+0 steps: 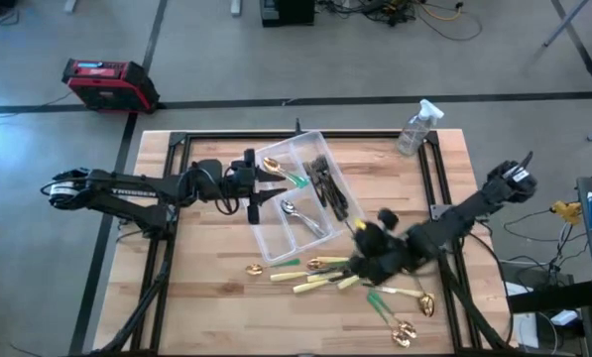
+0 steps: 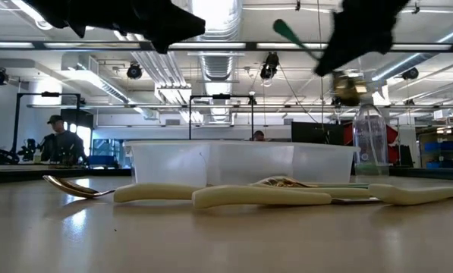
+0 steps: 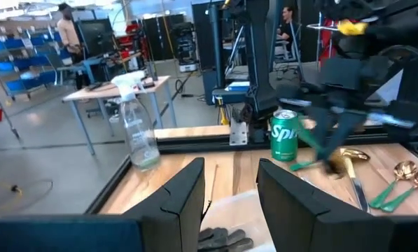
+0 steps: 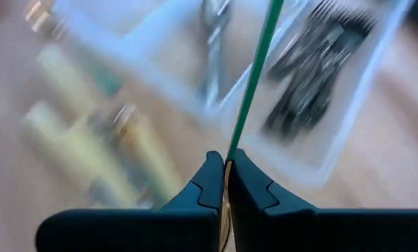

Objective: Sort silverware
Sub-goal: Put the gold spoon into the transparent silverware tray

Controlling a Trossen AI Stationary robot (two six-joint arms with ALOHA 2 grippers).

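Note:
A clear divided tray (image 1: 273, 236) lies mid-table. It holds dark forks (image 1: 325, 183), a silver spoon (image 1: 300, 216) and a gold spoon with a green handle (image 1: 281, 171). My left gripper (image 1: 267, 190) stands open and level over the tray's left wall (image 3: 230, 210); whether it touches the tray does not show. My right gripper (image 1: 363, 231) hovers off the tray's right side, above the loose cutlery, shut on a green-handled gold spoon (image 3: 345, 159). My right gripper pinches the spoon's green handle (image 4: 231, 152) between its two fingers, where the green meets the gold neck. The handle's free end (image 2: 287, 32) juts past the fingertips, and the gold bowl (image 2: 350, 88) hangs below. The spoon is lifted clear of the table.
Cream-handled knives (image 1: 315, 281) and gold spoons (image 1: 410, 327) lie loose near the table's near edge. A green can (image 3: 284, 134) and a clear spray bottle (image 1: 417, 127) stand at the far right. People stand in the room behind.

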